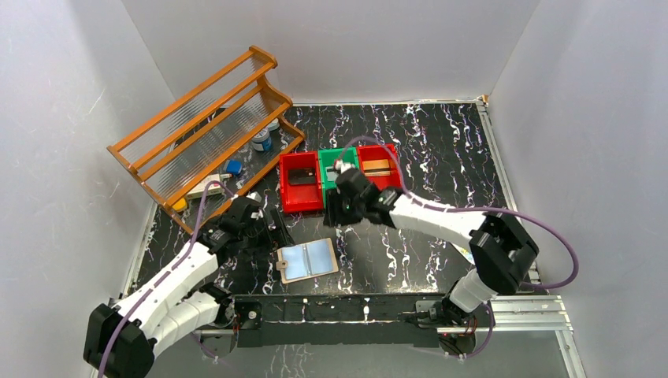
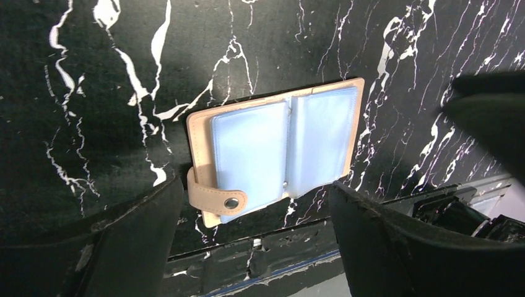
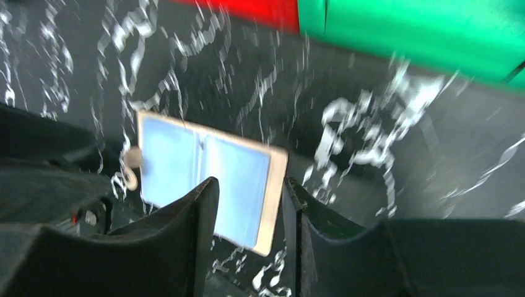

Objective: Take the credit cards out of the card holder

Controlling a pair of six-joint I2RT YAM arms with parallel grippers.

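Note:
The card holder (image 1: 307, 260) lies open and flat on the black marbled table near the front rail, tan with pale blue sleeves; no card shows in it. It also shows in the left wrist view (image 2: 278, 151) and the right wrist view (image 3: 207, 176). An orange-gold card (image 1: 376, 167) lies in the right red bin and a dark card (image 1: 300, 178) in the left red bin. My left gripper (image 1: 266, 227) (image 2: 257, 241) is open and empty, just left of the holder. My right gripper (image 1: 339, 211) (image 3: 251, 204) hovers in front of the green bin, its jaws a narrow gap apart and empty.
Three bins stand in a row behind the holder: red (image 1: 285, 189), green (image 1: 326, 157), red (image 1: 391, 153); my right wrist hides most of the green bin's inside. A wooden rack (image 1: 205, 118) with small items stands at the back left. A metal rail (image 1: 354, 307) runs along the near edge.

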